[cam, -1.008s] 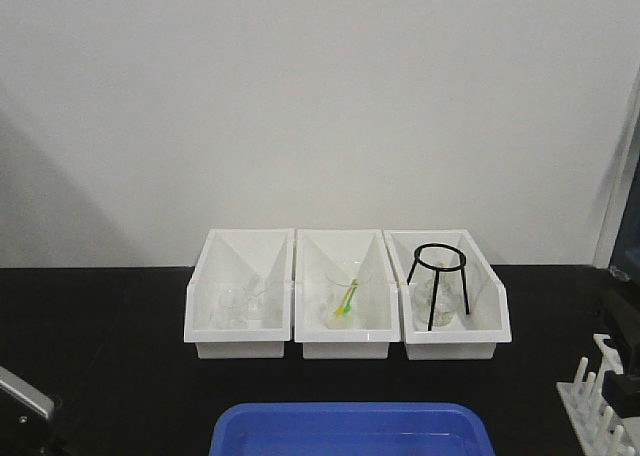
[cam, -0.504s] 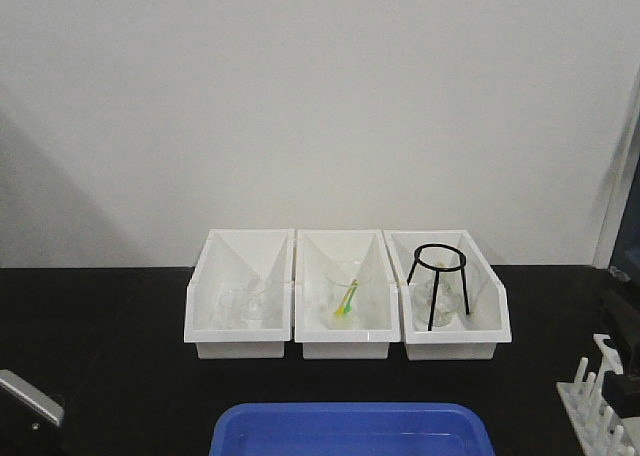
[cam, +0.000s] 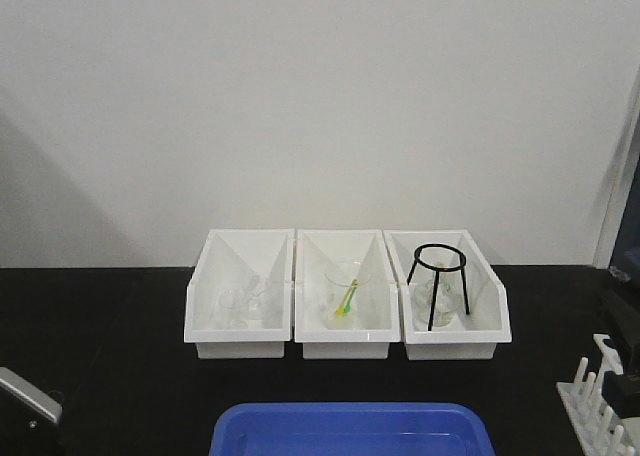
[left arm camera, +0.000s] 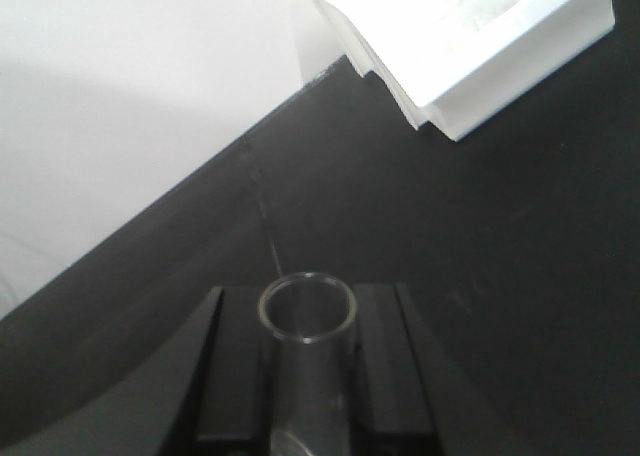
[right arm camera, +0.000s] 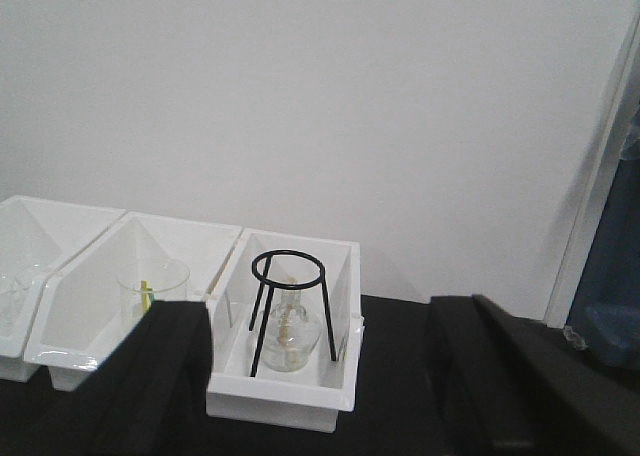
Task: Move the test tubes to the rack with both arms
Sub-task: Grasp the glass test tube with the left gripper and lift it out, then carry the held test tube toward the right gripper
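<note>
In the left wrist view my left gripper is shut on a clear glass test tube. The tube's open mouth points up toward the camera, above the black table. In the front view only the left arm's silver-grey housing shows, at the bottom left corner. The white rack with upright pegs stands at the bottom right edge, beside the dark right arm. My right gripper is open and empty, its fingers framing the right-hand bin. No other test tubes show.
Three white bins stand in a row at the table's back. They hold beakers, and the right-hand one holds a black tripod stand over a glass flask. A blue tub sits at the front centre. A white wall is behind.
The left arm's silver-grey housing has shifted slightly at the bottom left corner of the front view. The bins, the tub and the rack have not moved.
</note>
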Available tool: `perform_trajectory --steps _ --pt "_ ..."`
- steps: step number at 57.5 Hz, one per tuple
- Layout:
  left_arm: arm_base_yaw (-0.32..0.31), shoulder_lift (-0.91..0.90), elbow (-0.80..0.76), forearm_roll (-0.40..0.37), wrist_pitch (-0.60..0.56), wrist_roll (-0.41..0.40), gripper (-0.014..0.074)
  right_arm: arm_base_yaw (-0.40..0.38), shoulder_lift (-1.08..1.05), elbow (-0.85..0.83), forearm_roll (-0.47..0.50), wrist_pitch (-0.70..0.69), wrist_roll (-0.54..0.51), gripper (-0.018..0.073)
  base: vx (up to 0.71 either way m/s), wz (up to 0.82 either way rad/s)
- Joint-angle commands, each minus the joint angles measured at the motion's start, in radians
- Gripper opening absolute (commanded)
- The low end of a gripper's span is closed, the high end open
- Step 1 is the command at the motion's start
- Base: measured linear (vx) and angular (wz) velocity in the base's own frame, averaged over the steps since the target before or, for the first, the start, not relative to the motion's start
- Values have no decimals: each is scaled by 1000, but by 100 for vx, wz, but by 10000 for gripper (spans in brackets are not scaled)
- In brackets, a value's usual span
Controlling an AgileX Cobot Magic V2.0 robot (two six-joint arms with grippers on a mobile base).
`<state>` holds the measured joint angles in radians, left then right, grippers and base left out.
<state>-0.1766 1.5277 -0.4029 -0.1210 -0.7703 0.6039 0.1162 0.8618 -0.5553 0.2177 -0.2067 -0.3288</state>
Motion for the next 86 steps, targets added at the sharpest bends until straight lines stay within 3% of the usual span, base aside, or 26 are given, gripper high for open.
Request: perform_trajectory --steps 1,12,18,23,31,41,49,63,75,86 --pt "-1 -78 -29 -8 -93 -12 -22 1 -4 -31 -10 -71 -10 498 0 0" --pt "-1 -225 -36 -6 -55 -14 -22 1 -4 -31 -9 -69 -10 498 0 0" --pt "-1 -311 -85 -6 65 -15 -22 1 -4 -31 -9 -58 -10 498 0 0" --pt "-1 -377 -160 -6 236 -30 -22 1 -4 -31 -9 -41 -10 498 0 0" --pt "-3 -419 -325 -4 468 -161 -22 1 -4 -31 -9 1 -10 498 0 0" --pt "-43 -417 -486 -3 605 -332 -22 2 -2 -31 -4 53 11 498 0 0" --pt "-128 -406 -556 -3 616 -374 -22 53 -1 -31 -7 73 42 498 0 0" --pt "-319 -363 -587 -3 617 -461 -22 282 -1 -31 -28 81 54 498 0 0" --pt "-493 -334 -587 -3 618 -481 -22 466 -1 -31 -26 61 89 498 0 0" --pt "-633 -315 -587 -3 601 -481 -22 567 -1 -31 -26 56 90 498 0 0"
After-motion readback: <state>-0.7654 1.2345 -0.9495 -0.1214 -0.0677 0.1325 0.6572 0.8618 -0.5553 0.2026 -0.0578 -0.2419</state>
